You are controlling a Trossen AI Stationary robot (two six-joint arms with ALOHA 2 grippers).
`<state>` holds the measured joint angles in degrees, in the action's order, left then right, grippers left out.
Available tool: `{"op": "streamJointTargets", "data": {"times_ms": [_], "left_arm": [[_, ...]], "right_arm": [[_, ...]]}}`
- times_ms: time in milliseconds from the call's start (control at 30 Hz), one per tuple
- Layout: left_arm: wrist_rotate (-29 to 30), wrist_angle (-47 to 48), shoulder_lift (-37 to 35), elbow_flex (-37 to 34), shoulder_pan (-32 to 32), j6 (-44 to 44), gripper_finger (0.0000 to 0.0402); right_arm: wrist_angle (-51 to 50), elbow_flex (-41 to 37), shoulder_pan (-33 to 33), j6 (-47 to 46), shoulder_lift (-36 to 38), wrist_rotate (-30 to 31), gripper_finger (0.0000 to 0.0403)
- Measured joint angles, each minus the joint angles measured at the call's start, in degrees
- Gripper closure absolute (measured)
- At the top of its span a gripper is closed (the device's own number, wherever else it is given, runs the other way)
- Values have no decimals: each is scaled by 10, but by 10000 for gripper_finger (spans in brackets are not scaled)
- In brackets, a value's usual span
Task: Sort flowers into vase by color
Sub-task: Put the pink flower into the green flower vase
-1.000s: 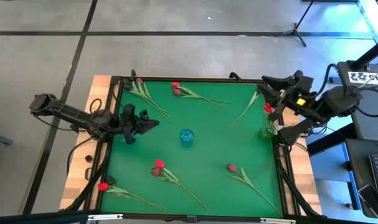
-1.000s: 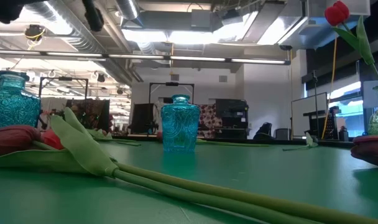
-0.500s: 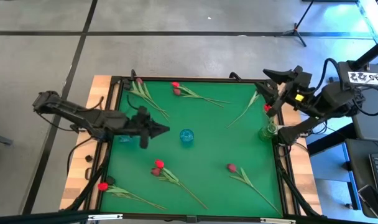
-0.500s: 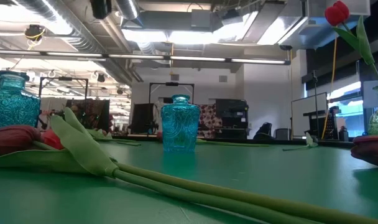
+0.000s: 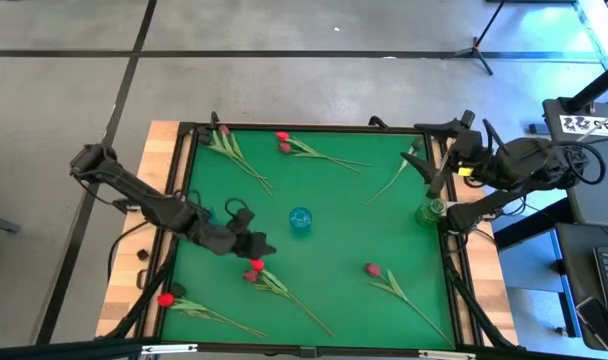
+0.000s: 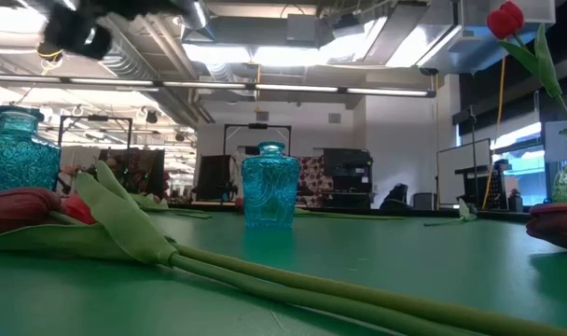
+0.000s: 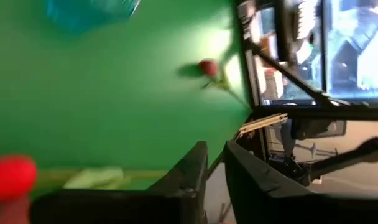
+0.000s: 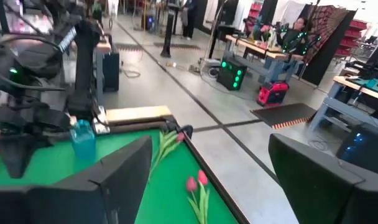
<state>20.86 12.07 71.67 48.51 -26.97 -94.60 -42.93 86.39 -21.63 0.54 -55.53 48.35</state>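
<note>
Hovering beside a red tulip (image 5: 255, 264), our left gripper (image 5: 263, 245) was nearly closed; right gripper (image 5: 431, 165) stood apart, empty.

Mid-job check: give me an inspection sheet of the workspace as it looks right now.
Surface: green mat in a black frame, on a wooden table.
Job's things: tulips lie scattered on the mat; one red tulip stands in the green vase; blue vase at centre is empty.
Clutter: nothing seen.
Grippers: left gripper over a red tulip, jaws nearly shut, empty; right gripper open above the green vase.
Cables: bundles beside the right arm.
Surroundings: workshop; people at a far bench.
</note>
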Motion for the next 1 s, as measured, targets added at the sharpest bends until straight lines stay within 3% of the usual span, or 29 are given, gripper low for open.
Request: {"op": "streamJointTargets", "data": {"times_ms": [233,533,800,1000], "left_arm": [[0,0,73,0,-25,-190,300],[13,9,135,38,-36,-246,303],[-30,302,195,183,-38,-308,304],[-59,341,200,183,-38,-390,296]], "right_arm": [[-33,0,0,20,0,0,82],[-37,0,0,55,1,16,82],[-37,0,0,58,7,26,82],[-38,0,0,58,8,26,82]]}}
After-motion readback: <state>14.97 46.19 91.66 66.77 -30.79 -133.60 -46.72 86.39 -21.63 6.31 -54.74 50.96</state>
